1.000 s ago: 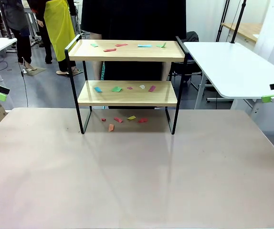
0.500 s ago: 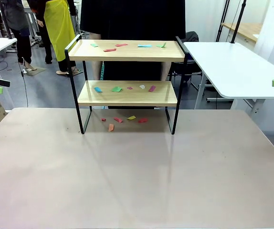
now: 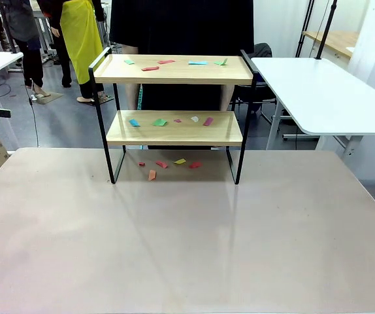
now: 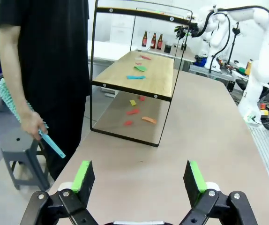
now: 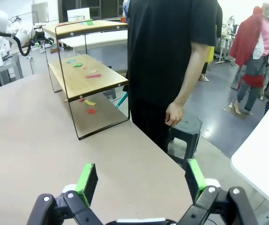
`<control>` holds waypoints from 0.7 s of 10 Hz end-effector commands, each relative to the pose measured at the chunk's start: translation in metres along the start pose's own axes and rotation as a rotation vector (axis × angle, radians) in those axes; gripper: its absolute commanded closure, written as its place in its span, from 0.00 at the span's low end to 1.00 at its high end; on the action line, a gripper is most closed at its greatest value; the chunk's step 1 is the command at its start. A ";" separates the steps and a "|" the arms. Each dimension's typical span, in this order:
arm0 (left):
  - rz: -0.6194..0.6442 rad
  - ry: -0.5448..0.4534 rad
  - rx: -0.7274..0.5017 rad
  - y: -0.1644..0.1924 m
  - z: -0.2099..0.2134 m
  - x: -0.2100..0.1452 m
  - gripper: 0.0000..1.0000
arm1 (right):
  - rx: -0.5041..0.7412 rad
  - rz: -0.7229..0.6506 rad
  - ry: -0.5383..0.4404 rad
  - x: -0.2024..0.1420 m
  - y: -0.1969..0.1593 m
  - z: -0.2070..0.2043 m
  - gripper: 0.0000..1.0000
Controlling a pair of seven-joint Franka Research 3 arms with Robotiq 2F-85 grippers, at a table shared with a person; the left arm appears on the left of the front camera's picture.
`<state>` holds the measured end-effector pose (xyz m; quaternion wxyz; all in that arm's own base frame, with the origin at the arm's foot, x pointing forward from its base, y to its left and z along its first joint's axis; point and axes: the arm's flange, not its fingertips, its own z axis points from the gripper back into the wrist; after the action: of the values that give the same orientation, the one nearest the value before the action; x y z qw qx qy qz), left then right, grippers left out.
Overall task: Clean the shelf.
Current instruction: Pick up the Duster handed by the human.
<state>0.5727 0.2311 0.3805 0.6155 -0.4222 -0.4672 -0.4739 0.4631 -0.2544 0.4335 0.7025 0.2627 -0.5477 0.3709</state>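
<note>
While held out past the left and right bench edges, empty, jaws wide apart: left tool (image 4: 138,177), right tool (image 5: 140,182). Looks like the opening step, cleaning not yet begun. Needs next a reach to the far middle. Stands there the shelf (image 3: 174,136), long axis left-right, open front facing the robot, paper scraps (image 3: 159,122) on both boards. Behind it, a person's hand (image 4: 31,126) with perhaps a duster (image 4: 10,101).

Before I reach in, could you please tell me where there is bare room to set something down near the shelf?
The table is bare from its near edge up to the shelf, and in the strips to either side of it. Crowded: coloured paper scraps dot the top board, the lower board and the tabletop under the shelf.
</note>
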 end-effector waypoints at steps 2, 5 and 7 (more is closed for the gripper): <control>-0.040 -0.043 -0.039 0.013 -0.004 -0.002 0.00 | -0.003 0.031 -0.053 0.000 -0.010 -0.001 0.00; -0.049 -0.062 -0.032 0.016 -0.006 -0.007 0.00 | 0.004 0.024 -0.063 -0.005 -0.014 -0.004 0.00; -0.068 -0.067 -0.008 0.009 0.001 0.004 0.00 | 0.004 0.033 -0.077 -0.002 -0.013 -0.003 0.00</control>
<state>0.5869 0.2319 0.3728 0.5974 -0.4291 -0.4789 -0.4792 0.4725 -0.2588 0.4287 0.6926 0.2733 -0.5583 0.3661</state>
